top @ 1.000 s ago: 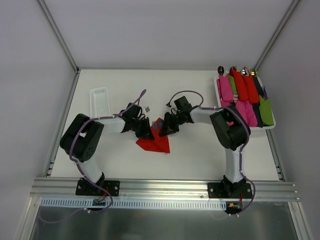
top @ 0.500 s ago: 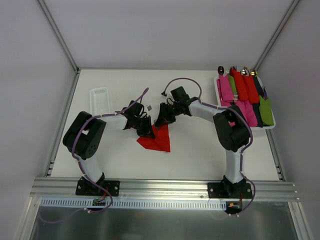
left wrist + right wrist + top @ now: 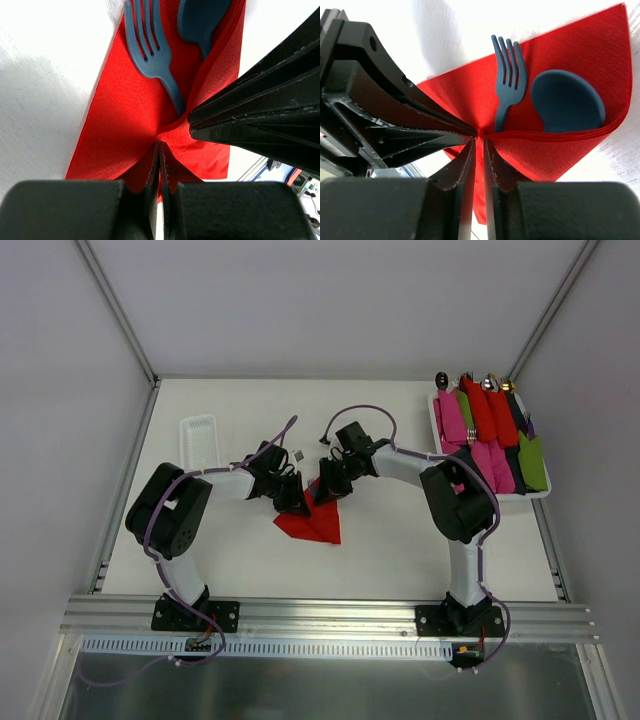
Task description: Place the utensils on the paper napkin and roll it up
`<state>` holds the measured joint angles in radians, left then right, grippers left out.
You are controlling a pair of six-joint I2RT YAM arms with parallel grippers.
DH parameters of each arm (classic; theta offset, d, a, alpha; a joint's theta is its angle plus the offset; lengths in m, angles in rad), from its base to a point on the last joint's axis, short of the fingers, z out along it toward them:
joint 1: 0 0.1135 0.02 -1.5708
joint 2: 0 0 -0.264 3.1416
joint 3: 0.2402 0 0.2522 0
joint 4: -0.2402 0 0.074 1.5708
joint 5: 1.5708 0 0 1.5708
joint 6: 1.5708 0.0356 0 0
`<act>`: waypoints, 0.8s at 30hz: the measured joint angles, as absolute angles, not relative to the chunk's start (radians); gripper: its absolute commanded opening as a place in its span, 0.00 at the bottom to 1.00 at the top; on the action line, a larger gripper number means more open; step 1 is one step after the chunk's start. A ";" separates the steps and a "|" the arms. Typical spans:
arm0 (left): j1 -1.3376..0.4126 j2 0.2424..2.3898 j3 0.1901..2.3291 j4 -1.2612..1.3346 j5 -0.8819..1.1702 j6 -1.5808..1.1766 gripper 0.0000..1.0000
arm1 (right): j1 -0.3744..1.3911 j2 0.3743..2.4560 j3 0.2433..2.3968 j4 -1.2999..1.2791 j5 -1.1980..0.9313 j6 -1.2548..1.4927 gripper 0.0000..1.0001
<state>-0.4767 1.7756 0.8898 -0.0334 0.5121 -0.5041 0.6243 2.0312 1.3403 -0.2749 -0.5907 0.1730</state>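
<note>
table (image 3: 380, 540) | wrist views only: fork (image 3: 507, 75), spoon (image 3: 567, 102) on paper napkin (image 3: 125, 125)

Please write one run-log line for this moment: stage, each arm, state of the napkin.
stage: folding | left fingers: shut on paper napkin fold | right fingers: nearly shut at napkin edge | fork, spoon: on napkin, handles covered

Bright, even overhead light; soft shadows, sharp top view, blurred near-lens black pincer bodies in wrist views.
</note>
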 measured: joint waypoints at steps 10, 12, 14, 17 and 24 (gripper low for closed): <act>-0.477 1.776 0.890 -0.033 0.512 -0.504 0.00 | 0.633 2.032 1.333 -0.283 -0.579 0.154 0.13; -0.477 1.775 0.890 -0.033 0.512 -0.504 0.00 | 0.640 2.038 1.333 -0.286 -0.575 0.146 0.13; -0.477 1.775 0.890 -0.033 0.512 -0.504 0.00 | 0.644 2.049 1.333 -0.286 -0.575 0.144 0.12; -0.477 1.774 0.889 -0.033 0.511 -0.504 0.00 | 0.650 2.059 1.337 -0.286 -0.571 0.143 0.11; -0.479 1.762 0.886 -0.036 0.495 -0.504 0.06 | 0.654 2.062 1.353 -0.316 -0.537 0.138 0.08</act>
<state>-0.4786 1.7622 0.8856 -0.0357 0.4950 -0.5041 0.6537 2.0621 1.3529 -0.3157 -0.5365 0.1375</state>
